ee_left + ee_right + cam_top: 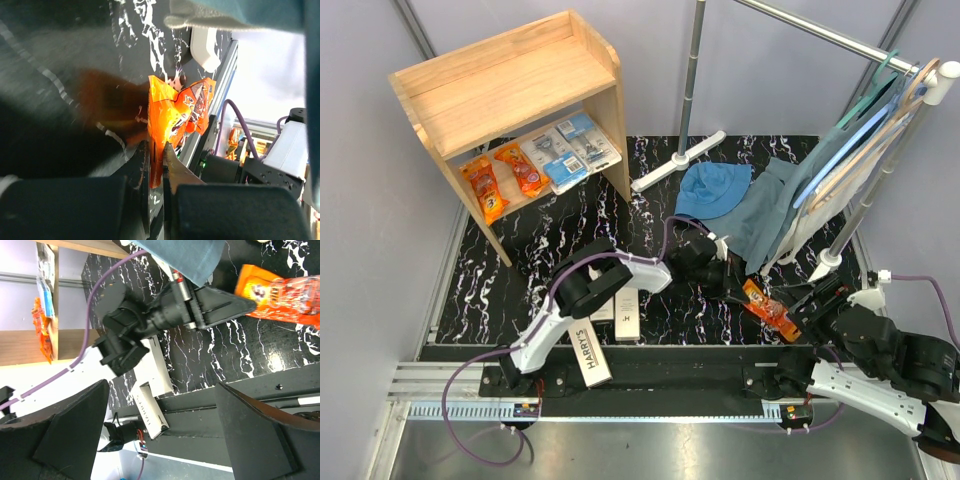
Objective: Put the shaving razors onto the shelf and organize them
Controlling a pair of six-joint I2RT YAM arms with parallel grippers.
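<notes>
left gripper (161,155) is shut, pinching the far-left end of one orange pack (175,112) that lies near the front right corner of the desk (570,240), near the wide-open, empty right gripper (161,385). the pack's long axis runs from the left gripper toward the near right. the shelf (505,75) stands at the far left corner, so the carry likely goes back and left, on the left arm's side. counted: three orange packs, two (485,188) on the shelf's lower level; about four blue packs (565,150) beside them; white boxes (591,355) by the front edge, likely three, one half hidden.
</notes>
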